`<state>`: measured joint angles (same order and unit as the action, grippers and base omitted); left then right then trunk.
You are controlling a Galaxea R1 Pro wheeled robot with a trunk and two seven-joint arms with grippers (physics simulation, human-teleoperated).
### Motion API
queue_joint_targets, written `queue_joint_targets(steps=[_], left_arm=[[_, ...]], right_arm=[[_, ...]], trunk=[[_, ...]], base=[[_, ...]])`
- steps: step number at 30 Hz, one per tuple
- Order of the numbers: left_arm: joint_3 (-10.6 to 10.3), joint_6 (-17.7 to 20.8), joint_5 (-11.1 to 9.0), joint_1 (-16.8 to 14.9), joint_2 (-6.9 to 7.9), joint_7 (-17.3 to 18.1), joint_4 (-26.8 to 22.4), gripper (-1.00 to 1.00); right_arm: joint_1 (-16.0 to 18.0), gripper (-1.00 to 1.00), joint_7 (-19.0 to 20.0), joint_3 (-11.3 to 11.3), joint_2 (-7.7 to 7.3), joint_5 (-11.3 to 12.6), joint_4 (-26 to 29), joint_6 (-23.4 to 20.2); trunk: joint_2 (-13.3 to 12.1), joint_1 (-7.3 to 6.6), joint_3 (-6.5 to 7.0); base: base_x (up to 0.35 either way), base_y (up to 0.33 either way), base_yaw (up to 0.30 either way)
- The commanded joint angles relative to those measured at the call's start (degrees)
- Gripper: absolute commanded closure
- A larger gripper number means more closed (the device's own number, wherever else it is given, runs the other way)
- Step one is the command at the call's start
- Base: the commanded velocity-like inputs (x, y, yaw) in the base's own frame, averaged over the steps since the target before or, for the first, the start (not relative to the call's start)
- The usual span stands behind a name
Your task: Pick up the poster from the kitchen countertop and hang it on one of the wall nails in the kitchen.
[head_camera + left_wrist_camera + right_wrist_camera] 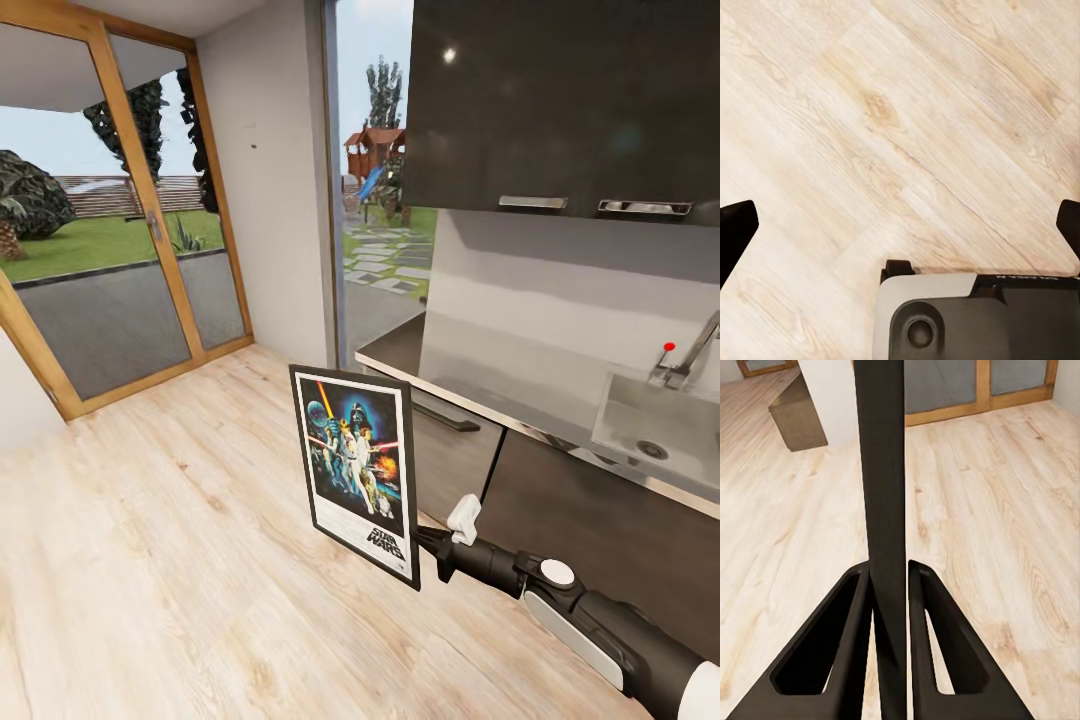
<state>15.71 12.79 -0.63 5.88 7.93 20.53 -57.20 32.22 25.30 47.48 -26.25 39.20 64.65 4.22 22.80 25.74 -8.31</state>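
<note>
Gripping poster edge-on, right fingers

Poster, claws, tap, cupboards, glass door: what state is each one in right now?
poster: upright, off the countertop, gripped at its edge
right gripper: shut on the poster
left gripper: open, holding nothing, above the wooden floor
tap: no water visible
wall cupboards: closed
glass door: closed

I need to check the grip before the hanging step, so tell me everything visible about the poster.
The poster is a portrait Star Wars print: thin black frame, white border, dark blue artwork with figures and lightsabers. It stands roughly upright in the air above the wooden floor, in front of the kitchen countertop. The right gripper pinches its edge; seen edge-on, it is a thin dark slab between the fingers.
</note>
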Motion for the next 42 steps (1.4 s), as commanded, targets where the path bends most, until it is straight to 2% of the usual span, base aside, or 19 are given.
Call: queue_joint_targets(steps=[1, 15, 25, 42], left_arm=[[0.13, 0.46, -0.07, 0.01, -0.02, 0.30, -0.14, -1.00], [0.25, 0.23, -0.14, 0.01, -0.02, 0.21, -0.20, -1.00], [0.21, 0.24, -0.09, 0.01, -0.02, 0.21, -0.11, -1.00], [0.25, 0.31, -0.16, 0.01, -0.02, 0.21, -0.11, -1.00]], right_arm=[[0.12, 1.00, 0.18, 0.25, -0.04, 0.61, -0.05, 0.19], [0.12, 1.00, 0.18, 0.25, -0.11, 0.61, -0.05, 0.19], [0.12, 1.00, 0.27, 0.24, 0.09, 0.70, -0.05, -0.49], [0.12, 1.00, 0.10, 0.25, 0.18, 0.57, -0.05, -0.40]], trunk=[[0.12, 0.04, -0.11], [0.12, 0.04, -0.11], [0.12, 0.04, -0.11], [0.12, 0.04, -0.11]], base=[[0.000, 0.000, 0.000], [0.013, 0.011, 0.000], [0.194, 0.210, 0.000], [0.214, 0.293, 0.252]])
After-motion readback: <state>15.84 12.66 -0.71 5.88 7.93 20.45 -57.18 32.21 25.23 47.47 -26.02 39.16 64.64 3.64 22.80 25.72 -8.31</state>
